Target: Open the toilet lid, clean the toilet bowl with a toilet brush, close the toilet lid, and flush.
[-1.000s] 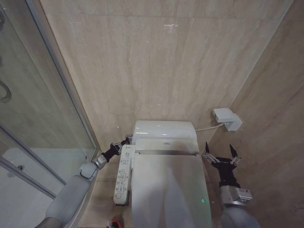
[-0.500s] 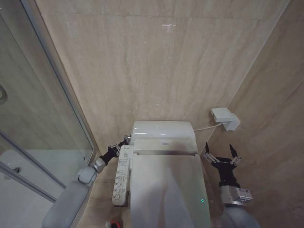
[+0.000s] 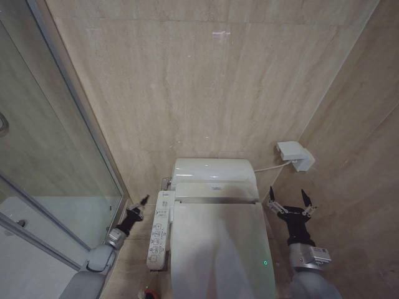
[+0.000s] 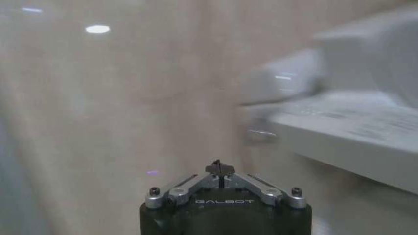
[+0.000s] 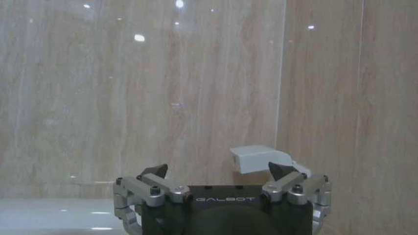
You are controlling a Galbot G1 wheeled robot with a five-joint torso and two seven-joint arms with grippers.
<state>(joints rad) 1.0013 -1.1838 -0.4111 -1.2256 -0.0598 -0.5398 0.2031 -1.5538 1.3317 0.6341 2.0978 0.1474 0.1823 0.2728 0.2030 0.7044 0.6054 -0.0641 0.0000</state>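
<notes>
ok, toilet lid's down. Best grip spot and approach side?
Judging from the head view, take the toilet lid at its free side edge near the front, away from the hinge line by the tank. It lies flat and closed; the open right gripper beside that edge could hook under from the right.

Toilet lid (image 3: 218, 249) (down) between end effectors

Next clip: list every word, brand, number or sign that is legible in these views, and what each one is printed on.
"GALBOT": on the body of the left hand, left wrist view.
"GALBOT": on the body of the right hand, right wrist view.
Button labels on the side button panel: too small to read.
Small mark at the rear of the toilet: too small to read.
Print on the panel's face in the left wrist view: blurred.
</notes>
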